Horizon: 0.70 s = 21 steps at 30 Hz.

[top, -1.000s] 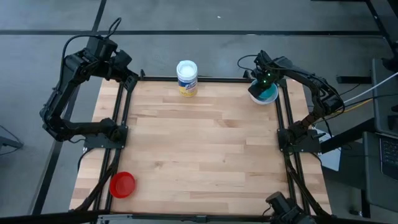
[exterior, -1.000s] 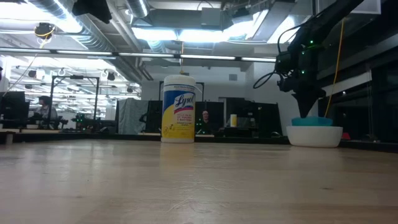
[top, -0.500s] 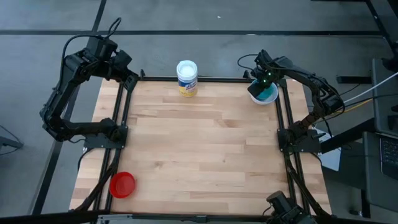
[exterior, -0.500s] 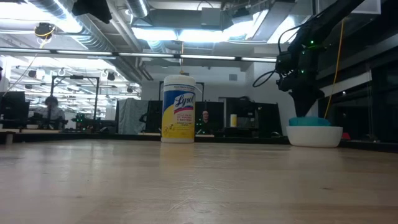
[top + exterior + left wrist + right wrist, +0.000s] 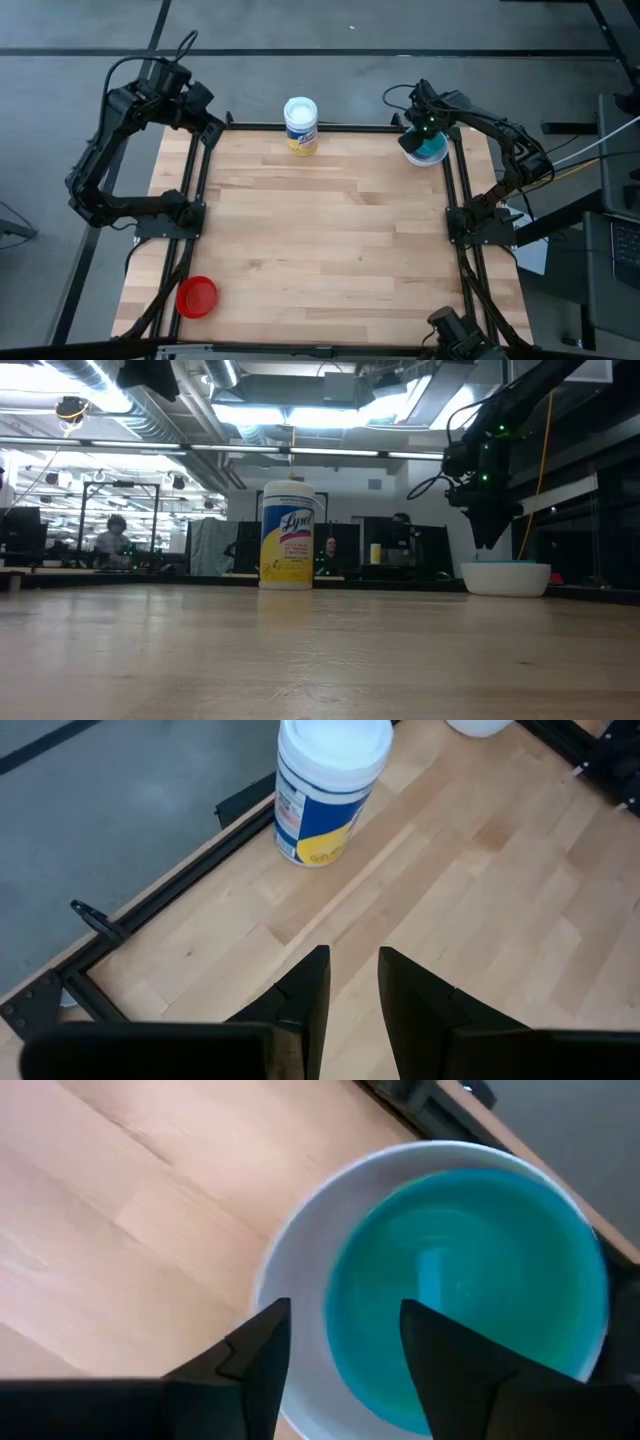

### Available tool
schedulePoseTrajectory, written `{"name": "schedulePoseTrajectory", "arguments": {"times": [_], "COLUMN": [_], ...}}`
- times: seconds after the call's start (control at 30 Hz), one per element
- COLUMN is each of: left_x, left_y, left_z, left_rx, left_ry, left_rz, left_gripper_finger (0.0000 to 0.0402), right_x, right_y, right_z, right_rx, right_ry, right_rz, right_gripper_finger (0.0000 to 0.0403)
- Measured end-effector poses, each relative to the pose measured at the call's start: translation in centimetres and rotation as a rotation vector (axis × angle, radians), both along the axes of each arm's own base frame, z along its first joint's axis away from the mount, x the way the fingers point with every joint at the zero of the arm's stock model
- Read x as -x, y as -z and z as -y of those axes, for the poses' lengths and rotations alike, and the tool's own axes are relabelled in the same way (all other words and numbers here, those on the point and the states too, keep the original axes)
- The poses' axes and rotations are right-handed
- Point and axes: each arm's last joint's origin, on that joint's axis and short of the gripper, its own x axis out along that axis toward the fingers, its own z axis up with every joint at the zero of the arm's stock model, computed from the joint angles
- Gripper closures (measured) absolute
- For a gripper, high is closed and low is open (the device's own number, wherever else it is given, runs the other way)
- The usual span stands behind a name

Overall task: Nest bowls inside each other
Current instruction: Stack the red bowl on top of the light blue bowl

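At the table's far right corner a white bowl stands on its base, and a light blue bowl sits nested inside it, only a thin rim showing above the white wall. My right gripper hangs open just above the pair, pointing down and clear of both, as the low view shows. A red bowl rests alone near the front left corner. My left gripper waits open and raised over the far left corner, with nothing between its fingers.
A tall white wipes container with a yellow label stands at the middle of the far edge. Dark metal frame rails run along the table's left and right sides. Bare wood spans the middle.
My right gripper has opened and let go of the light blue bowl. The bowl, whose rim stood well above the white bowl, has dropped down inside it. The gripper has stayed over the bowls.
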Motion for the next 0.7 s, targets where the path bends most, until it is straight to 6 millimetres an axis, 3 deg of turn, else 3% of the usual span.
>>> {"name": "schedulePoseTrajectory", "arguments": {"times": [0.3, 0.4, 0.5, 0.7], "left_x": [-0.5, -1.1, -1.7, -3.2], "left_y": [1.9, 1.4, 0.7, 0.0], "left_z": [-0.6, -1.1, -1.5, -0.4], "left_rx": [0.045, -0.024, -0.053, 0.057], "left_ry": [0.01, 0.032, 0.066, 0.184], "left_rz": [-0.031, 0.038, 0.158, 0.331], "left_gripper_finger": [0.0318, 0.0318, 0.0318, 0.0318], "right_x": [-0.2, -1.1, -3.0, -7.4], "right_y": [-0.4, -1.5, -3.8, -9.4], "right_z": [-0.4, -0.9, -2.1, -6.8], "right_rx": [-0.037, -0.106, -0.162, -0.11], "right_ry": [0.014, -0.007, -0.106, -0.323], "right_rz": [0.073, 0.317, 0.649, 1.005], "right_gripper_finger": [0.0235, 0.0244, 0.0249, 0.0245]}}
